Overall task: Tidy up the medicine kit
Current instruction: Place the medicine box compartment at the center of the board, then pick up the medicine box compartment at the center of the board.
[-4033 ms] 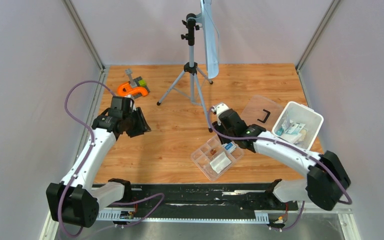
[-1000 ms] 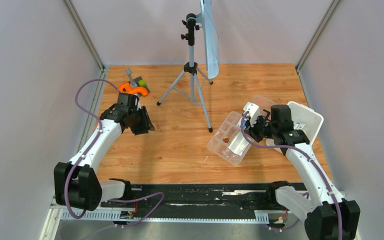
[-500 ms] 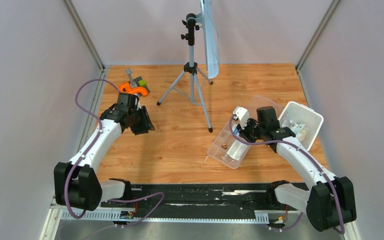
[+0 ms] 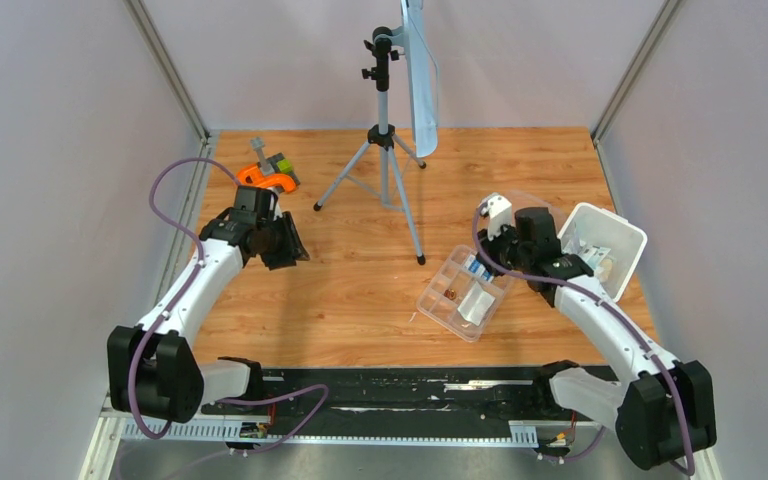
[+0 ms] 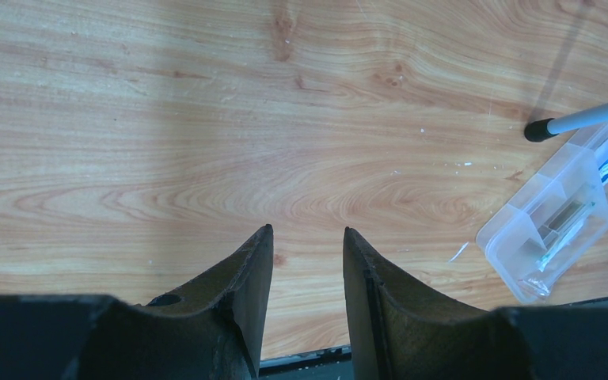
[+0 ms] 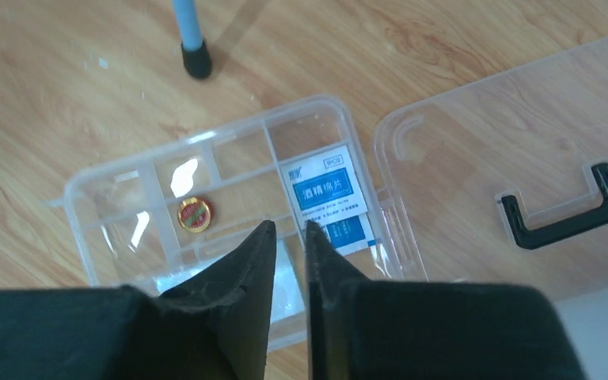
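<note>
The medicine kit lies in parts on the right of the wooden table. Its clear divided tray rests flat, holding blue packets, a gold round piece and a white packet. My right gripper hovers over the tray's back right edge, its jaws slightly open with nothing between them. The clear lid with the black handle lies beside the tray. The white tub holds several packets. My left gripper is open over bare wood.
A tripod stands mid-table; one foot rests just beyond the tray. An orange-and-grey tool lies at the back left. Walls close in both sides, and a black rail runs along the near edge.
My right gripper, which carried the tilted tray, has set it flat on the table and opened off it. The left arm has shifted slightly.
</note>
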{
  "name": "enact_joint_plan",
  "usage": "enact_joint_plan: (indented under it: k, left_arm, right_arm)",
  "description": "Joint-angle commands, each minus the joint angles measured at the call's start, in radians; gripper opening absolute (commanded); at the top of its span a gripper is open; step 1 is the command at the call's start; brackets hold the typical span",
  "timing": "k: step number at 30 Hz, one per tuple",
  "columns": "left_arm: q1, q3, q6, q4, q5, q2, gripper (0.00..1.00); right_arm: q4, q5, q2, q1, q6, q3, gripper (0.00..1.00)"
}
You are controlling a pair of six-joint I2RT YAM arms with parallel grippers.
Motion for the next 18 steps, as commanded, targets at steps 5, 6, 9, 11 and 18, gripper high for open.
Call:
enact_joint_plan:
  k: [5,6,9,11,18]
  left_arm:
    - [0.008,-0.013,0.016,0.012,-0.016,-0.045,0.46]
    - [0.008,-0.015,0.017,0.009,-0.017,-0.048,0.46]
    - [0.007,-0.019,0.020,0.006,-0.022,-0.053,0.46]
    - [0.008,-0.022,0.021,0.003,-0.024,-0.056,0.46]
    - [0.008,-0.021,0.018,0.004,-0.024,-0.055,0.46]
  right_arm:
    - [-0.172,0.219,0.167,0.041,0.828,0.254,0.11]
    - [-0.199,0.262,0.179,0.061,0.890,0.266,0.21]
    - [-0.262,0.352,0.188,0.099,1.065,0.275,0.10]
    - [-0.286,0.363,0.179,0.107,1.151,0.262,0.00]
    - [-0.347,0.430,0.214,0.119,1.290,0.231,0.06]
